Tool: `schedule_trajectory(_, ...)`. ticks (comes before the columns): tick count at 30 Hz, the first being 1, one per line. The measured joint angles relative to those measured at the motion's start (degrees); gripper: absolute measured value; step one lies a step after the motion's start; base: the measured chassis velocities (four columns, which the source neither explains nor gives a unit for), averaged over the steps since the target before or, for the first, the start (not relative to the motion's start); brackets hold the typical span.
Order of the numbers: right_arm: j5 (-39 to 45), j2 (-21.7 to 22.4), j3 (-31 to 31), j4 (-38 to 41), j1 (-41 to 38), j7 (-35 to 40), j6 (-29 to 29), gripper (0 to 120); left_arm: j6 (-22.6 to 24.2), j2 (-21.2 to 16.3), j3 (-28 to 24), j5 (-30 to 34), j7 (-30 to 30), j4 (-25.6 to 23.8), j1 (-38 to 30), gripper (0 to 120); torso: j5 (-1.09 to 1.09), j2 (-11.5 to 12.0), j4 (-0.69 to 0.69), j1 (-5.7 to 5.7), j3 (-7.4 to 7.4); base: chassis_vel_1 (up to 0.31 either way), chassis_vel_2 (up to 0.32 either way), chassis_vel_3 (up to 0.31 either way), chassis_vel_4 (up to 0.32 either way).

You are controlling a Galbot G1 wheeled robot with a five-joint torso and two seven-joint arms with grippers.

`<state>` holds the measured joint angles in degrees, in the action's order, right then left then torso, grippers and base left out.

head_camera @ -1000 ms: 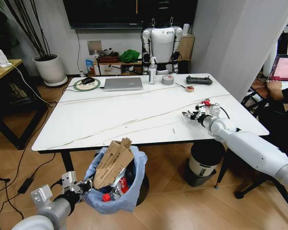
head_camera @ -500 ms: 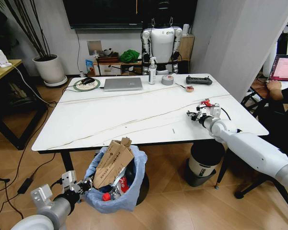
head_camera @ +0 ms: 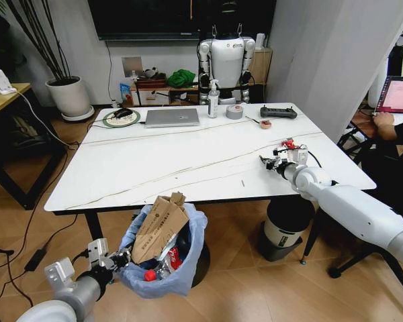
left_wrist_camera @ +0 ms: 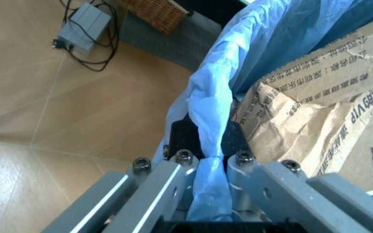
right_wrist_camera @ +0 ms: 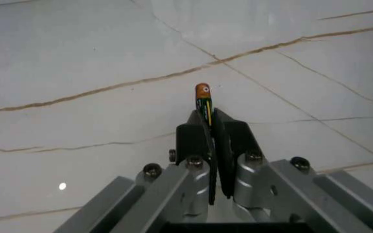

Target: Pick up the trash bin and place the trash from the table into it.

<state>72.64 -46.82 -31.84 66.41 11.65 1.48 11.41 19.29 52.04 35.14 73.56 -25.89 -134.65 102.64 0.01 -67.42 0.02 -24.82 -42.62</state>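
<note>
The trash bin (head_camera: pixel 164 258) hangs just off the floor below the table's front edge. It is lined with a light-blue bag (left_wrist_camera: pixel 251 43) and stuffed with torn brown cardboard (head_camera: pixel 160 225) and red-white packs. My left gripper (head_camera: pixel 121 258) is shut on the bin's bagged rim, and the blue plastic is pinched between its fingers (left_wrist_camera: pixel 207 136). Over the white table (head_camera: pixel 161 168), near its right side, my right gripper (head_camera: pixel 267 161) is shut on a small green-and-black battery (right_wrist_camera: pixel 203 99). The battery's orange tip sticks out past the fingertips (right_wrist_camera: pixel 209 121), just above the tabletop.
At the table's far edge sit a silver laptop (head_camera: pixel 172 117), a spray bottle (head_camera: pixel 213 100), a grey tape roll (head_camera: pixel 235 111), a black controller (head_camera: pixel 279 113) and a small red tape (head_camera: pixel 266 125). A white cylinder with a black top (head_camera: pixel 287 228) stands under the right side.
My right gripper has drawn slightly right over the table. The left arm and the bin have not moved.
</note>
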Motion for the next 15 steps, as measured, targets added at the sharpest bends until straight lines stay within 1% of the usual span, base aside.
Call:
schedule_trajectory(5,0.47,1.86,-0.38,5.51,0.14,0.08,-0.02,0,0.00,-0.23,-0.18,0.26,-0.07,-0.25,-0.57,0,0.00,0.00,-0.01,0.00,0.00,0.000,0.000,0.000,0.000)
schedule_trajectory(8,0.98,2.29,-0.39,7.54,0.16,0.08,-0.15,0,0.00,-0.30,-0.34,0.35,-0.12,-0.21,-0.70,0,0.00,0.00,-0.01,0.00,0.00,0.000,0.000,0.000,0.000)
schedule_trajectory(13,3.08,4.86,-0.52,15.14,-0.70,-1.51,-1.84,0,0.03,-0.56,-1.05,0.61,-0.20,0.35,-1.24,0,-0.01,0.00,-0.01,0.00,0.00,0.000,0.000,0.000,0.000)
schedule_trajectory(15,3.31,5.24,-0.63,16.27,-1.16,-2.01,-2.24,0,0.03,-0.57,-1.11,0.65,-0.20,0.51,-1.41,0,-0.02,0.00,-0.01,0.00,0.01,0.000,0.000,0.000,0.000)
